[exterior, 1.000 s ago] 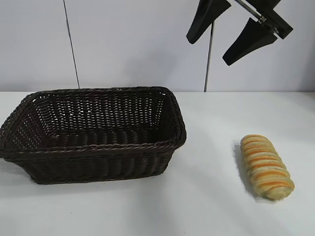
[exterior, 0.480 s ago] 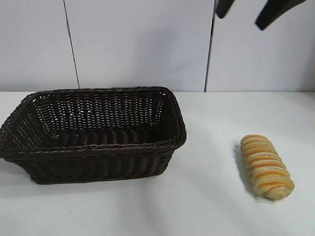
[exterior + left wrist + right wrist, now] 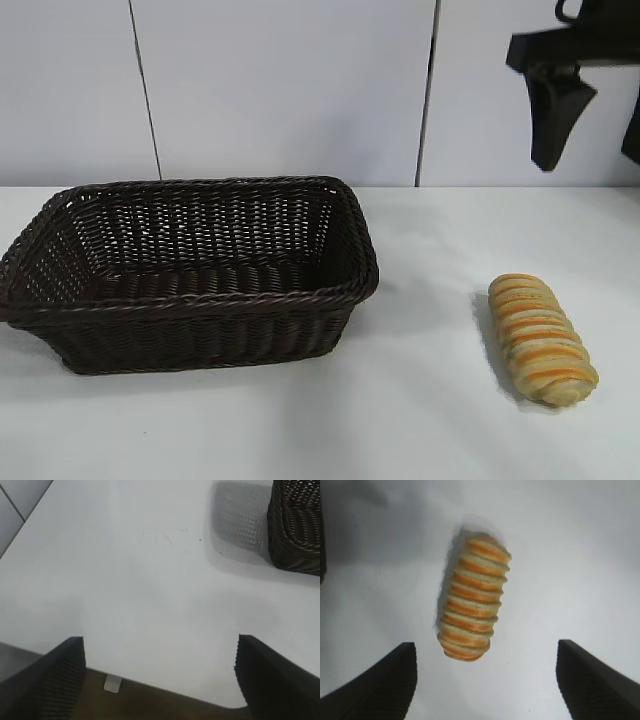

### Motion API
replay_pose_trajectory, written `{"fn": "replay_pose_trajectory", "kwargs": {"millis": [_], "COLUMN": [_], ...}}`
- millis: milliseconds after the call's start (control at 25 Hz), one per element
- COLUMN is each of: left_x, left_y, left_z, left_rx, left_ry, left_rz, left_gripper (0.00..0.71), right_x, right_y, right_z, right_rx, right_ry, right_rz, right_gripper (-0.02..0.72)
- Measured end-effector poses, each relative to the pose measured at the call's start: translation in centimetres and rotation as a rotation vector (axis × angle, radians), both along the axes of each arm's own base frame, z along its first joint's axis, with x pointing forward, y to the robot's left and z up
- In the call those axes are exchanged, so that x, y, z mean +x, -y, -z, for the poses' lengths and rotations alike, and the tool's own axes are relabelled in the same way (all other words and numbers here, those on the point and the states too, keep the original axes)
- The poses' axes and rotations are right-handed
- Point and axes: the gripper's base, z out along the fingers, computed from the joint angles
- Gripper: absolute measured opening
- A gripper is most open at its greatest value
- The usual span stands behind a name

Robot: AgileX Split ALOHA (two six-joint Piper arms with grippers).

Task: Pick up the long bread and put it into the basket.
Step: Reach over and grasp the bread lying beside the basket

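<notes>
The long bread (image 3: 541,340), golden with orange-brown ridges, lies on the white table at the right, well apart from the basket (image 3: 190,300). The dark brown wicker basket stands at the left with nothing showing inside it. My right gripper (image 3: 590,158) hangs open high above the table, behind and above the bread, fingers pointing down. Its wrist view looks straight down on the bread (image 3: 474,597), which lies beyond the wide-open right gripper (image 3: 485,645), untouched. My left gripper (image 3: 160,645) is open over the table's edge, holding nothing, with a corner of the basket (image 3: 297,525) far ahead of it.
A pale wall with two dark vertical seams (image 3: 428,90) stands behind the table. Bare white tabletop (image 3: 430,300) separates the basket from the bread. Below the left gripper runs the table's edge, with a small white tab (image 3: 113,683) on it.
The right gripper has swung to the right, passing out of the top of the view and coming back in lower, its fingers now pointing down. Bread and basket have not moved.
</notes>
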Motion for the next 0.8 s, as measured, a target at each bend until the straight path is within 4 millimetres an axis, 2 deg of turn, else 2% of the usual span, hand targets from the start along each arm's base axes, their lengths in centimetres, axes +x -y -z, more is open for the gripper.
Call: {"fn": "replay_pose_trajectory", "kwargs": {"millis": [240,400,720,800], "left_x": [0.0,0.0,0.0,0.0], "left_y": [0.0,0.0,0.0,0.0], "left_z": [0.0,0.0,0.0,0.0], "left_rx": [0.0,0.0,0.0,0.0], "left_ry": [0.0,0.0,0.0,0.0], "left_rz": [0.0,0.0,0.0,0.0], "left_gripper": [0.594,0.594,0.594,0.594], "right_x": [1.1,1.7,2.4,2.4], "right_y": [-0.3,-0.4,-0.6,-0.7], "right_z": [4.4,6.7,8.8,9.3], "right_rx": [0.003,0.003,0.019,0.018], "right_ry": [-0.025,-0.046,-0.04,-0.05], "right_rz": [0.017,0.03,0.038,0.038], "right_gripper": [0.536,0.536,0.536,0.501]}}
